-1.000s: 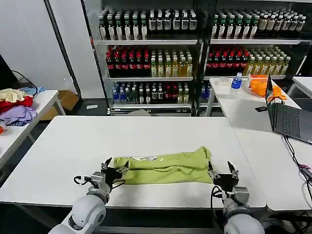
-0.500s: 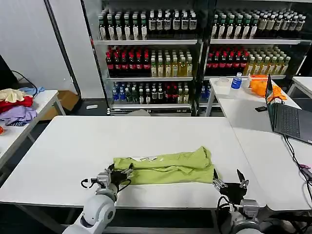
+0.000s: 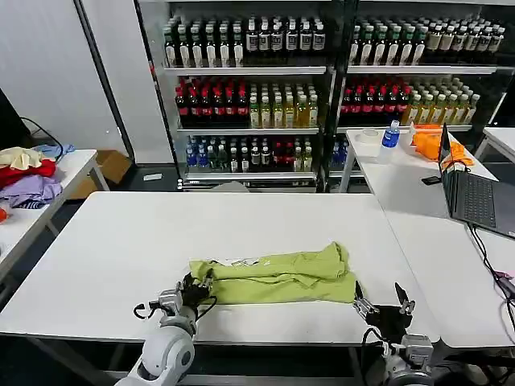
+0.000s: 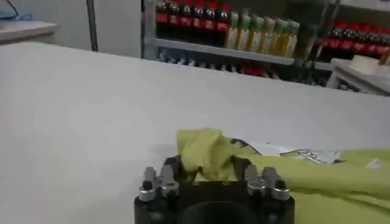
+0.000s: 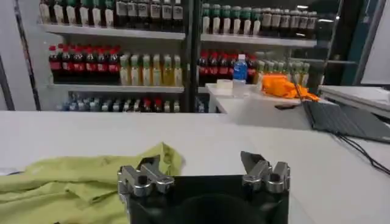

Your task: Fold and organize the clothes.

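The clothes, a lime t-shirt (image 3: 273,277), lie folded into a long band across the near part of the white table (image 3: 241,221), with a small white print (image 3: 239,261) at the far left edge. My left gripper (image 3: 193,291) sits at the shirt's left end. In the left wrist view the left gripper (image 4: 207,164) is shut on a bunched corner of the shirt (image 4: 317,176). My right gripper (image 3: 380,304) hovers open near the table's front edge, just off the shirt's right end. In the right wrist view the right gripper (image 5: 201,161) holds nothing, and the shirt (image 5: 73,182) lies beside it.
A laptop (image 3: 475,197) and a cable (image 3: 491,257) lie on the side table at the right, with an orange cloth (image 3: 430,141) and a water bottle (image 3: 391,133) farther back. A heap of garments (image 3: 24,173) sits on the left table. Bottle shelves (image 3: 322,80) stand behind.
The right gripper has drawn back from the shirt's right end toward the front edge and stays open. The left gripper's fingers have closed on the shirt's left end.
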